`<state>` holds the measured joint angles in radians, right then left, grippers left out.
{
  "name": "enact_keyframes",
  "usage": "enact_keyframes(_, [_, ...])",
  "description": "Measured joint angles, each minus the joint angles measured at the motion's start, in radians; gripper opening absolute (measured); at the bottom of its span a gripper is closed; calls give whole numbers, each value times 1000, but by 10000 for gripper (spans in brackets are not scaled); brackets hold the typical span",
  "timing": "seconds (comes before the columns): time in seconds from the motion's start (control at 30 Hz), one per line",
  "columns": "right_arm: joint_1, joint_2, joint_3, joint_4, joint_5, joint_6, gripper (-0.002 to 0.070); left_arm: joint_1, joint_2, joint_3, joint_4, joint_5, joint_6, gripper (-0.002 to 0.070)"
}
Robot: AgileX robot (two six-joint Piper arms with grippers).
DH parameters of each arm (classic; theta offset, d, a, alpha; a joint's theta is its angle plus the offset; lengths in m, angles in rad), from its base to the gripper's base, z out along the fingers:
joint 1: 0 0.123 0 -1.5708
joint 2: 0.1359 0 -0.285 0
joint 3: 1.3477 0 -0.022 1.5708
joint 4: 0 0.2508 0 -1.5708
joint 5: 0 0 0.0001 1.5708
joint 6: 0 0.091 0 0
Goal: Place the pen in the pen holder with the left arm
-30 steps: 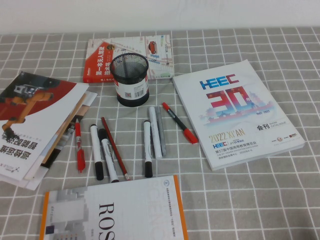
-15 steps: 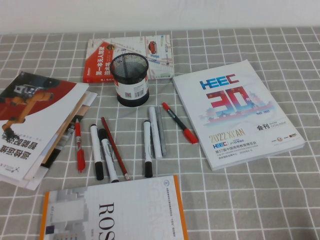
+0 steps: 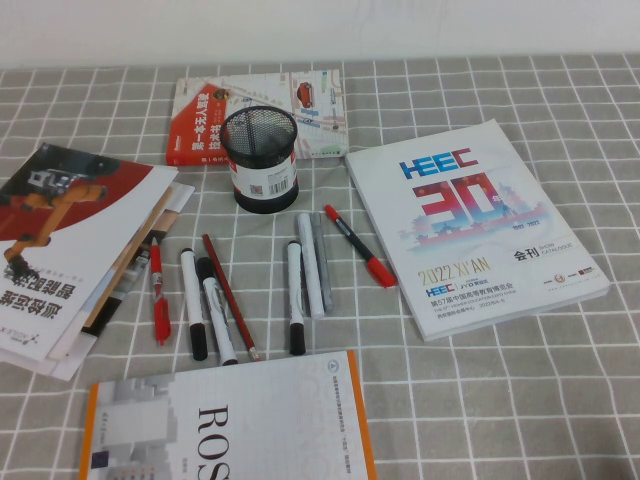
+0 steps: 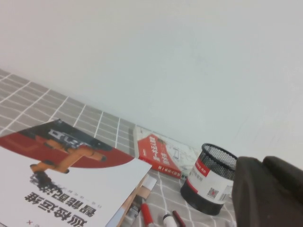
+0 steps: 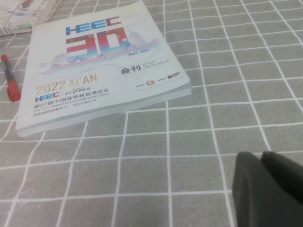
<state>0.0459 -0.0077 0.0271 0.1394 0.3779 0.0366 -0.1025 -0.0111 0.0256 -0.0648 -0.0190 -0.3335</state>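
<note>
Nothing has shifted across the last second: the red pen (image 3: 158,291) lies flat at lower left of the high view beside the markers (image 3: 205,305), well apart from the mesh pen holder (image 3: 260,158) at upper centre, so the task has not begun. The left gripper (image 4: 267,191) and right gripper (image 5: 267,189) show only as dark edges in their wrist views; their grip cannot be told. A grey checked tablecloth (image 3: 560,120) meets a plain white wall (image 4: 165,61), with the HEEC catalogue (image 3: 470,225) lying right.

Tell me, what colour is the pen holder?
Black mesh pen holder with a white label; the high view shows it best.
</note>
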Motion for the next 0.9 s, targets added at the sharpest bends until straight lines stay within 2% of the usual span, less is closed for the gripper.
enact_keyframes(0.2, [0,0,0,0,0,0,-13,0,0,0,-2,-7,-10,-1])
enact_keyframes(0.33, [0,0,0,0,0,0,-13,0,0,0,-2,19,-94,-1])
enact_keyframes(0.43, [0,0,0,0,0,0,-13,0,53,-18,-3,114,-170,-1])
enact_keyframes(0.57, [0,0,0,0,0,0,-13,0,191,-124,-3,243,-194,-1])
enact_keyframes(0.63, [0,0,0,0,0,0,-13,0,278,-202,-3,296,-174,-1])
enact_keyframes(0.9, [0,0,0,0,0,0,-13,0,649,-531,-23,589,80,-1])
